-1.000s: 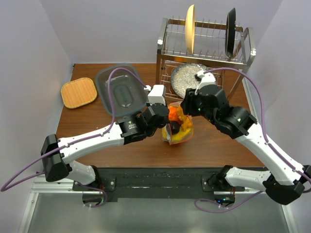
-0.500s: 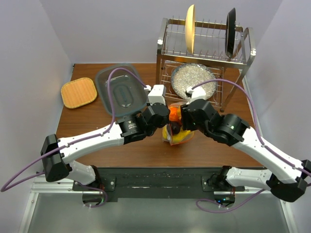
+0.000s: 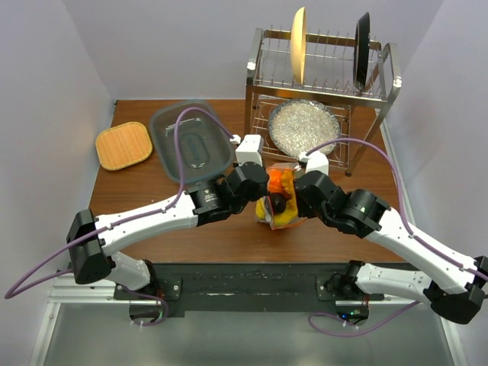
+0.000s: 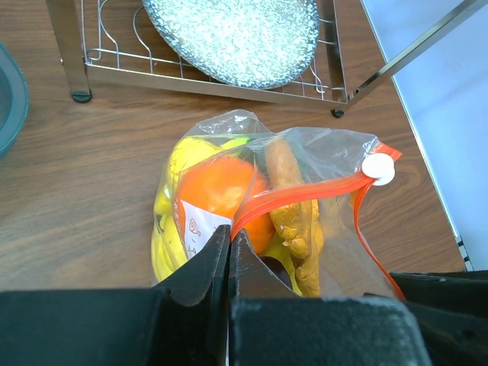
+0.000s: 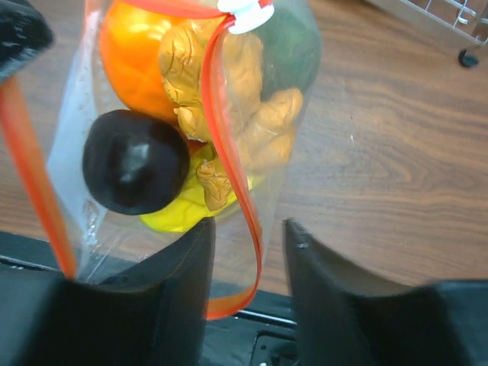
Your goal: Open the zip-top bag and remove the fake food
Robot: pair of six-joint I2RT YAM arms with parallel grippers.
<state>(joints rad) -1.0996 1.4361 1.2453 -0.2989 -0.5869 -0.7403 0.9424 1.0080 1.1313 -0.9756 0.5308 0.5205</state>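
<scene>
The zip-top bag [image 3: 280,200] stands on the wooden table between both arms, its mouth parted and the white slider [image 4: 377,169] at the far end of the orange-red strip. Inside lies fake food: an orange [image 4: 221,187], a banana bunch [image 4: 171,198], a knobbly tan piece [image 5: 252,130], a dark brown ball [image 5: 133,160] and a lemon [image 5: 179,213]. My left gripper [image 4: 229,232] is shut on the near end of one lip of the strip. My right gripper [image 5: 248,229] stands open, with the other lip of the strip hanging loose between its fingers.
A wire dish rack [image 3: 324,76] stands behind the bag, holding a cream plate and a black plate upright, with a glittery silver plate [image 3: 303,126] on its lower shelf. A grey tub [image 3: 191,145] and a woven mat [image 3: 123,145] lie at the back left.
My right gripper has come down and toward the front from beside the rack to the bag, and its fingers now straddle the free lip. The left gripper has kept its hold.
</scene>
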